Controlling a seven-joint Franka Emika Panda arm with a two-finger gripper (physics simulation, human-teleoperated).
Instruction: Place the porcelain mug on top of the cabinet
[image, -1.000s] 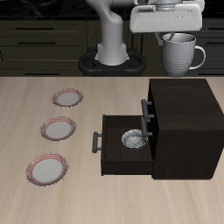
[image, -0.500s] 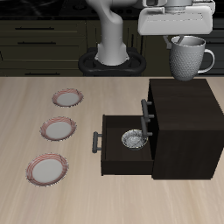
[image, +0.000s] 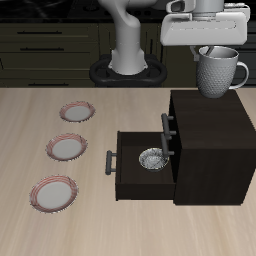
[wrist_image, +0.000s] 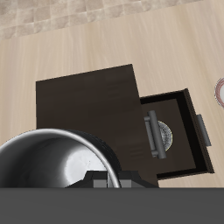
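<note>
We read no brand, label or writing on any surface in either view. The grey-white speckled porcelain mug (image: 221, 73) has a finely textured, slightly tapered body and a loop handle that points away from the robot's base column in the exterior view; in the wrist view its interior (wrist_image: 54, 163) looks smooth, grey and glossy. It hangs in the air from the white two-finger gripper (image: 212, 47), whose fingers close on the mug's rim, the mug upright. The mug sits above the back part of the large dark brown-black boxy wooden cabinet (image: 210, 120), clear of its flat top; we see a gap between the mug's base and the top. The cabinet's drawer (image: 142, 165) stands pulled out toward the plates, with grey bar handles, and holds a small shallow patterned bowl (image: 152, 158). Three flat pink-rimmed plates (image: 66, 148) lie in a row on the light wooden table (image: 40, 225), well apart from the cabinet.
</note>
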